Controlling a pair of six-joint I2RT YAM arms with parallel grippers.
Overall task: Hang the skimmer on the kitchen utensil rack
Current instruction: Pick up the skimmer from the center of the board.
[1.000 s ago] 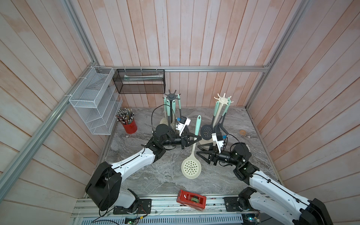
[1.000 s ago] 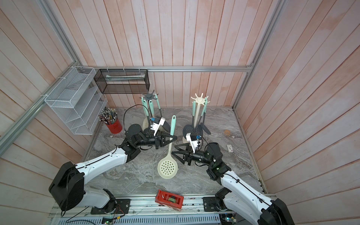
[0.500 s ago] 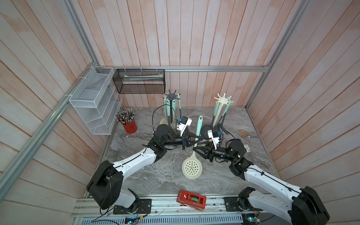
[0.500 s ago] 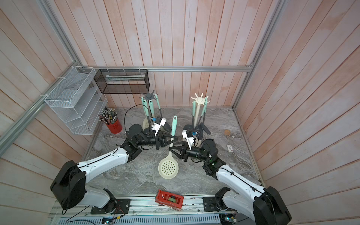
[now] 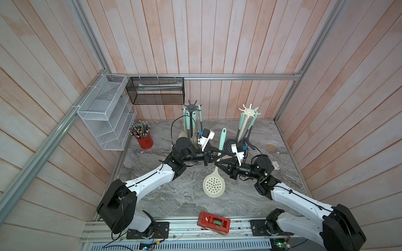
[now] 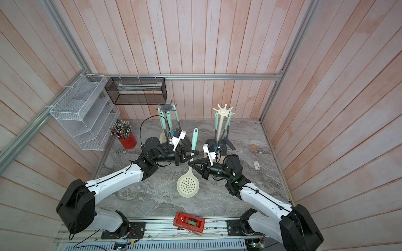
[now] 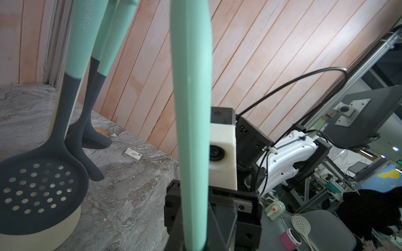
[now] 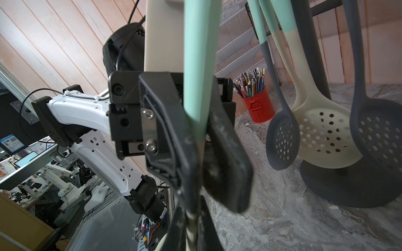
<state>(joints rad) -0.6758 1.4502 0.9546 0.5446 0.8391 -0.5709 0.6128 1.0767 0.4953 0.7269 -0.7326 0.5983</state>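
Right pincer (image 5: 216,163) clamps skimmer (image 5: 214,184) stem — left pincer (image 5: 222,152) slack around handle.

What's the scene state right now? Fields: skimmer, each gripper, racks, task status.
skimmer: cream perforated bowl, mint handle; held upright between the arms, handle up
right gripper: shut on the skimmer's cream neck, just below the mint handle
left gripper: jaws either side of the handle's lower end; grip or gap unclear
dark rack: utensils hanging from it
cream rack: utensils hanging from it
status: skimmer on neither rack, not yet hung
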